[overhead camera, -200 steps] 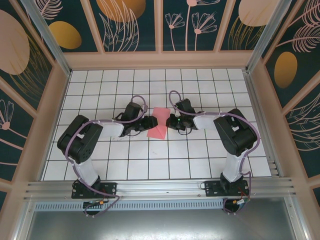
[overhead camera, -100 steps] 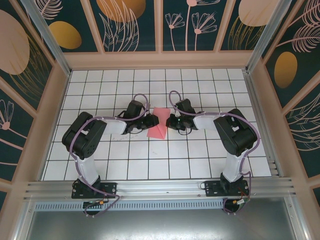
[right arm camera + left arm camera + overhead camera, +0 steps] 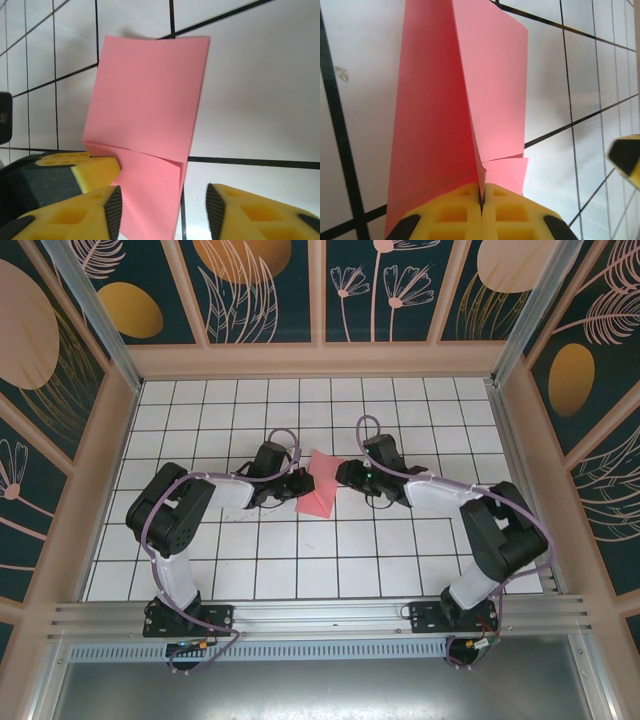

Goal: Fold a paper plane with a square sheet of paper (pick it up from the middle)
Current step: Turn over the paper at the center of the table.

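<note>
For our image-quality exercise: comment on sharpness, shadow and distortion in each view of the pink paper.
Top external: evenly lit, sharp; walls splay outward; pink paper casts little shadow. Left wrist: paper's creases crisp. Right wrist: soft shadow at the paper's top edge; near fingers slightly blurred.

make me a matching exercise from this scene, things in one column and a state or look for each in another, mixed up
Things:
1. left tool
2. right tool
3. sheet of paper
4. table

States or looks:
a. white tiles with black grid lines
b. shut, pinching the sheet of paper
c. open, fingers standing apart
d. pink, partly folded with creases

Pairs: 1-b, 2-c, 3-d, 4-a
</note>
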Robot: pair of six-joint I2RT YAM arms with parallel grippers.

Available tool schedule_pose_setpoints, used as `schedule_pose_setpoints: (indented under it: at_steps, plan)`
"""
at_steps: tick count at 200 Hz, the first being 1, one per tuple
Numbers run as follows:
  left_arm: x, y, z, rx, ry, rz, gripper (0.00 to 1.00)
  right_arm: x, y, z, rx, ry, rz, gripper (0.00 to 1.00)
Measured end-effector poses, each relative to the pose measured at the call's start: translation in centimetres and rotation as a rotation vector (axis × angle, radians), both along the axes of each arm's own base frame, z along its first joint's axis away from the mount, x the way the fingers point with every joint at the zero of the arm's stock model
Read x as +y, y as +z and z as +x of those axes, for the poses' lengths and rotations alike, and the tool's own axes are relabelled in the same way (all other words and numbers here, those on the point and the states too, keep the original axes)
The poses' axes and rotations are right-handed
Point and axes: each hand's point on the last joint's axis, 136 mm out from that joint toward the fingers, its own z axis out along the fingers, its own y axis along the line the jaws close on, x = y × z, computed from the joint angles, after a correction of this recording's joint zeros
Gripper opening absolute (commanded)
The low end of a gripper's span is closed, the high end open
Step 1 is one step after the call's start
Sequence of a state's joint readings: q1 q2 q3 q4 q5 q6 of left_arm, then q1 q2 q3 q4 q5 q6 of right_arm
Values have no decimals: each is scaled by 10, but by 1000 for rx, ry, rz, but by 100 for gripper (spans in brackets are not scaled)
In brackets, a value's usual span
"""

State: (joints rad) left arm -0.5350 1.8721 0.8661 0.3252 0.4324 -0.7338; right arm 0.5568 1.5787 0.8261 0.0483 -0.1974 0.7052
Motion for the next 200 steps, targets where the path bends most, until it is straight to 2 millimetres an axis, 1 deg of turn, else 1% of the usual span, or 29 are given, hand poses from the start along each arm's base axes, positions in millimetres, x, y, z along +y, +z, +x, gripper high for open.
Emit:
schedule_pose_setpoints:
  at_steps: [22,36,48,56,76,91,107,125,138,147,156,175,200]
  plan:
    - [6,2,1,-16,2,48,3,-9,12,-4,-31,-34,3,65]
    - [11,14,4,-45,3,88,3,-14,21,-5,-55,-57,8,69]
    - [18,32,8,-90,12,132,3,-19,31,-5,-79,-81,13,73]
    - [22,47,12,-124,20,163,3,-22,39,-5,-99,-94,14,75]
    - [38,94,25,-233,60,253,3,-30,59,-6,-153,-124,22,79]
    - [56,128,34,-313,118,340,4,-36,71,-6,-181,-147,24,81]
    - [80,151,41,-359,200,449,4,-41,77,-6,-198,-170,19,83]
    - [106,164,48,-389,290,573,4,-50,78,-5,-201,-199,9,85]
    - [124,163,50,-393,343,664,4,-58,76,-2,-194,-226,-3,89]
    - [137,158,50,-383,376,744,4,-62,74,-2,-187,-240,-12,91]
    - [146,150,51,-372,396,810,4,-64,71,-2,-181,-245,-21,94]
    - [157,124,52,-336,407,950,4,-67,65,-4,-168,-254,-32,98]
    - [158,81,49,-287,372,1085,4,-71,58,-7,-156,-265,-51,99]
